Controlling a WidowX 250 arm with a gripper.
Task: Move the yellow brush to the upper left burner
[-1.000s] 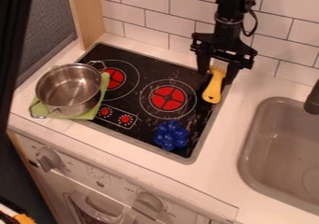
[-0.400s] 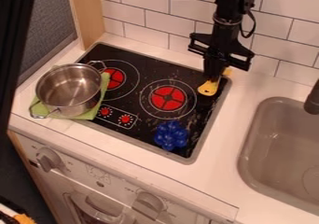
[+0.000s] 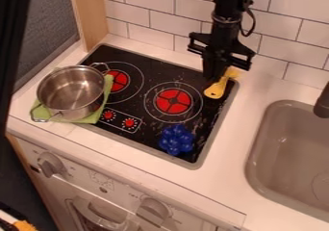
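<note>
Well, black two-finger pincer (image 3: pixel 210 81): I have it clenched, hanging over the back right part of the stove, tips pointing down.
Yellow brush (image 3: pixel 216 89): just below the pincer's tips, at the back right corner of the stove, its bristle end slanting up and right; whether the tips touch it, I can't tell.
Upper left burner (image 3: pixel 118 81): red-centred and ringed in white, well apart from the pincer, off to its left.
Lower right burner (image 3: pixel 172 101): also red-centred, near the pincer, to its lower left.
Black glossy stove (image 3: pixel 154 66): under the pincer, set into the white tabletop (image 3: pixel 223 162).
Shiny metal pot (image 3: pixel 72 93): far left of the pincer, upright, a handle on either side.
Light green cloth (image 3: pixel 96 116): beneath the pot, also far to the pincer's left.
Dark blue knobbly cluster (image 3: pixel 176 140): below and left of the pincer, on the stove's front part.
Grey-beige sink (image 3: pixel 283 148): right of the pincer and lower in my view.
White wall tiles (image 3: pixel 160 18): behind the pincer.
</note>
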